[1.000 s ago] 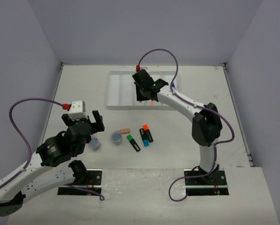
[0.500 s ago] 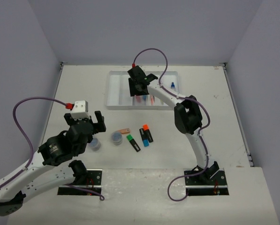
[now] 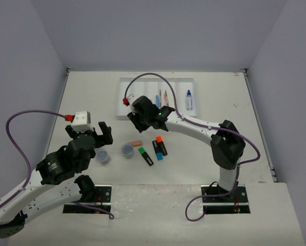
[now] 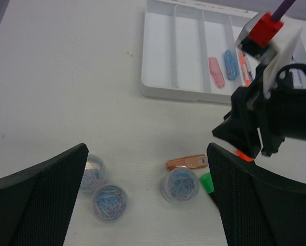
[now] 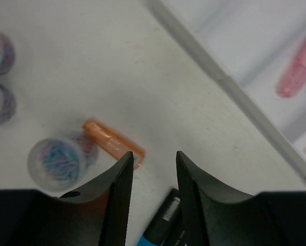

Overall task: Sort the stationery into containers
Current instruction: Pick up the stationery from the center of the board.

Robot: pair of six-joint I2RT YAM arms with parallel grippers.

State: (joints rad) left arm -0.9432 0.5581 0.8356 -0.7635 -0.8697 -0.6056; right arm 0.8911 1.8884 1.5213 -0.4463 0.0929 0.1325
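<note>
While three clear tubs (image 4: 181, 183) sit low in frame, left hand (image 4: 146, 148) gapes wide; right hand (image 5: 154, 156), slightly parted, hovers over one orange highlighter (image 5: 111, 143).

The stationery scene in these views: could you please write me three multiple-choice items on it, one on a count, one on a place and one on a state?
1. How many round clear tubs are there?
A. one
B. three
C. five

2. Where does the blue-capped bottle lie?
A. in the rightmost compartment of the tray
B. among the tubs
C. on top of a tub

3. In what state is the left hand?
A. shut on a tub
B. shut on the bottle
C. open and empty

Answers:
1 B: the left wrist view shows three tubs.
2 A: the top view shows the bottle at the tray's right end.
3 C: the hand's fingers stand wide apart with nothing between them.
</note>
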